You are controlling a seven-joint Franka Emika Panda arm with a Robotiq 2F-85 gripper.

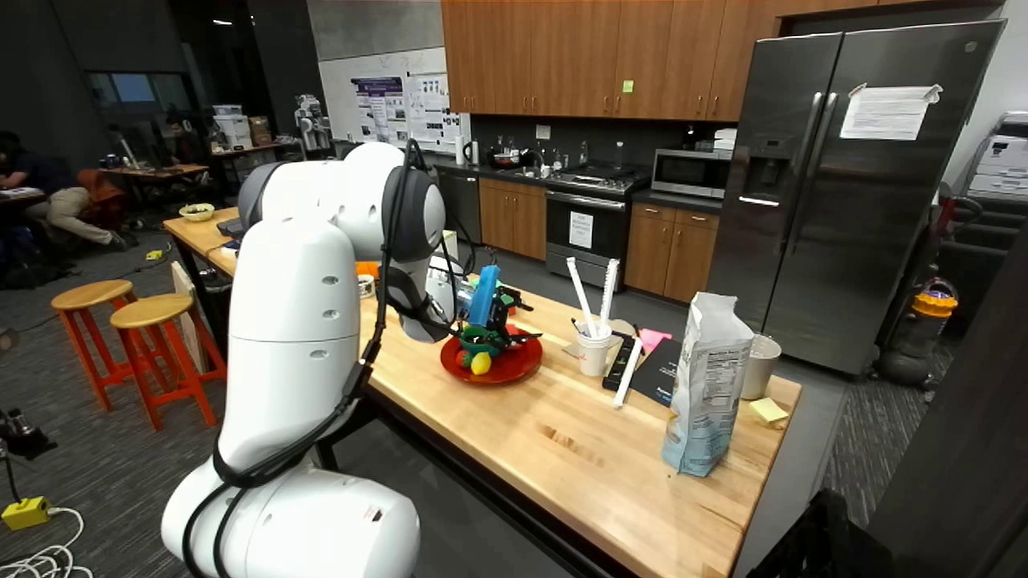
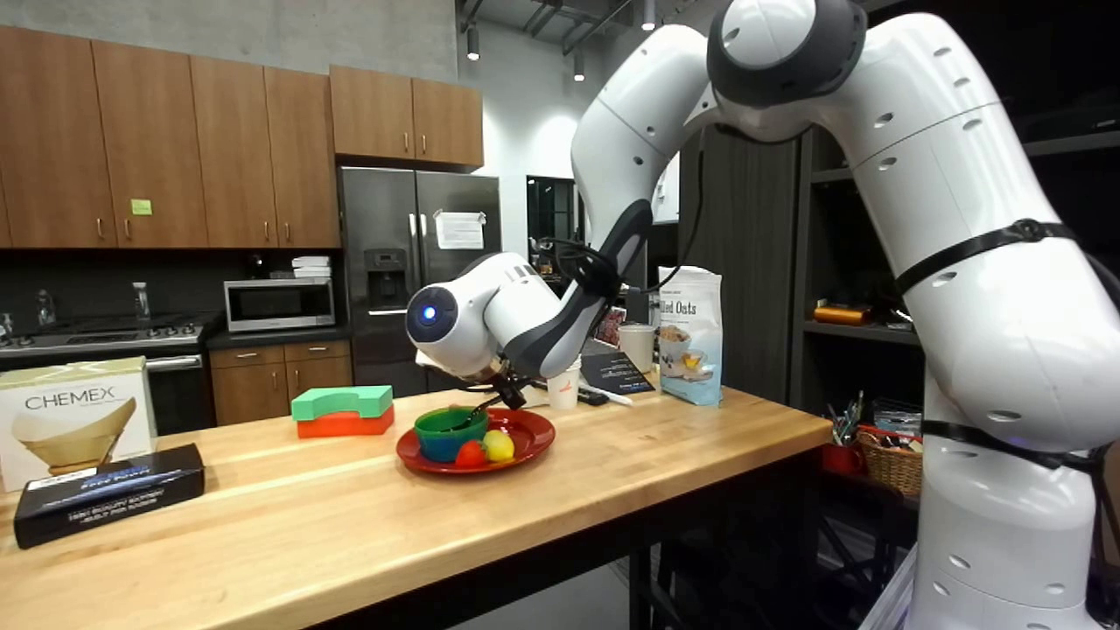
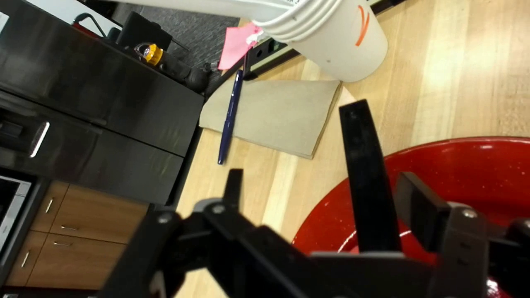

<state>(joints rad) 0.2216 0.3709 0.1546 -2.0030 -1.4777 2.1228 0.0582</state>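
Over the red plate [image 2: 535, 433], the gripper [image 3: 322, 177] stands spread with a black handle [image 3: 368, 178] between its fingers [image 3: 234, 186], nearer to one, so closing could drag it and perhaps tip the green bowl [image 2: 451, 437].

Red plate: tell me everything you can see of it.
The red plate is round and shallow, with a raised rim and a glossy finish showing highlights and pale specks in the wrist view; its material is uncertain. It lies flat on the wooden table. A bowl, green above and blue below, stands on it, with a yellow fruit and a red fruit beside the bowl. They hide part of its middle.
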